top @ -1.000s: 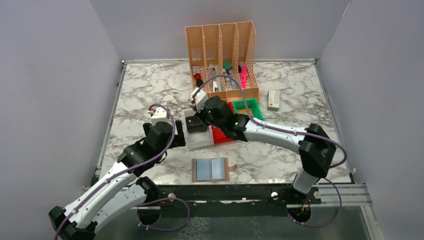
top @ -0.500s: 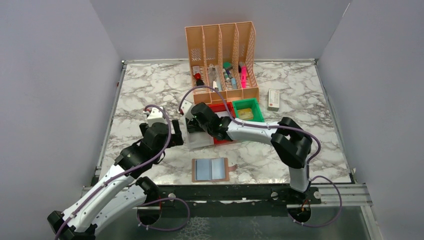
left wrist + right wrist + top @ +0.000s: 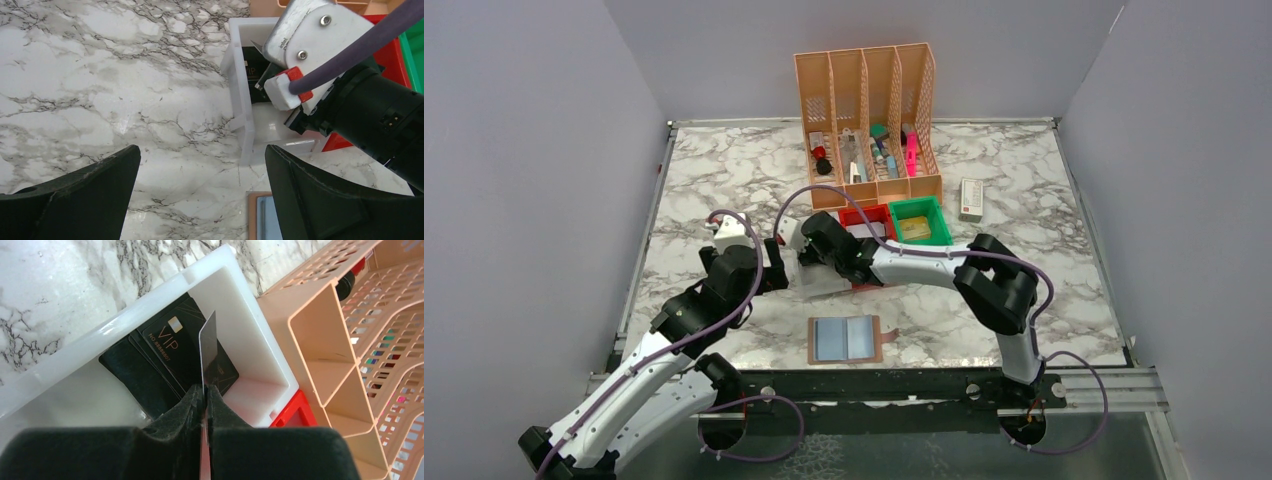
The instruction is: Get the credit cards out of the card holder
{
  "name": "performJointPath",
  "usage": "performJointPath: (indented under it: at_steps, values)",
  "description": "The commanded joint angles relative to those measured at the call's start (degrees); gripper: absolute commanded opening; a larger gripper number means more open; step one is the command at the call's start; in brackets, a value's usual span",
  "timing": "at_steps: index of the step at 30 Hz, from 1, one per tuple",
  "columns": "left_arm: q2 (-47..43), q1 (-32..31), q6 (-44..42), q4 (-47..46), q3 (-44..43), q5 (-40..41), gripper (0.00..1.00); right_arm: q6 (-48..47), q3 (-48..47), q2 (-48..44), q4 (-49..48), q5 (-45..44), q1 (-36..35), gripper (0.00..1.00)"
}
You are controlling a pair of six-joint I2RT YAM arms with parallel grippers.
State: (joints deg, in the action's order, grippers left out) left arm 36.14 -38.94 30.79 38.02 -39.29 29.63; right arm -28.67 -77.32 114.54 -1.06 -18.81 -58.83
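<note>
The tan-brown card holder (image 3: 877,346) lies open near the table's front edge, with bluish plastic sleeves inside; its corner (image 3: 254,216) shows in the left wrist view. My right gripper (image 3: 205,389) is shut on a thin credit card (image 3: 208,347) held edge-on above a white tray (image 3: 150,310). Dark "VIP" cards (image 3: 170,347) lie flat in that tray. From above, the right gripper (image 3: 809,250) hangs over the white tray (image 3: 822,283). My left gripper (image 3: 202,152) stands wide open over bare marble just left of the tray, holding nothing.
A peach file organiser (image 3: 869,110) with pens stands at the back. A red bin (image 3: 864,215) and a green bin (image 3: 919,220) sit in front of it, right beside the white tray. A small white box (image 3: 971,198) lies at the right.
The right arm has folded in and carried its gripper down over the white tray. The left gripper has drifted slightly left and stays open.
</note>
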Motion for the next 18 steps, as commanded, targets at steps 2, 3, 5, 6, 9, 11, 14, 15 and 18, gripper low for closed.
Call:
performJointPath:
  at_steps: [2, 3, 5, 6, 9, 11, 14, 15, 18]
  values:
    - [-0.54, 0.61, 0.15, -0.02, 0.4, 1.4, 0.99, -3.07, -0.76, 1.74, 1.71, 2.35, -0.33, 0.13]
    - [-0.59, 0.66, 0.13, -0.04, 0.39, 1.37, 0.99, -3.22, -0.73, 1.74, 2.02, 2.59, -0.38, 0.14]
    - [-0.53, 0.71, 0.12, -0.05, 0.42, 1.27, 0.99, -3.17, -0.9, 1.79, 2.74, 3.32, -0.41, 0.16]
    - [-0.48, 0.78, 0.07, -0.05, 0.44, 1.23, 0.99, -3.16, -0.93, 1.74, 3.06, 3.68, -0.41, 0.17]
    - [-0.37, 0.84, 0.07, -0.04, 0.43, 1.07, 0.99, -3.23, -0.93, 1.98, 3.83, 3.64, -0.41, 0.19]
    - [-0.39, 0.86, 0.07, -0.04, 0.43, 0.97, 0.99, -3.15, -0.7, 2.09, 3.75, 2.61, -0.41, 0.2]
    - [-0.41, 0.88, 0.07, -0.04, 0.48, 0.94, 0.99, -3.15, 0.2, 2.14, 3.0, 1.18, -0.41, 0.21]
    - [-0.42, 0.88, 0.12, -0.05, 0.52, 0.84, 0.99, -3.15, 0.56, 2.14, 2.59, 0.76, -0.4, 0.22]
    - [-0.26, 0.88, 0.07, -0.04, 0.5, 0.7, 0.99, -3.15, 1.1, 2.16, 1.71, -0.41, -0.38, 0.29]
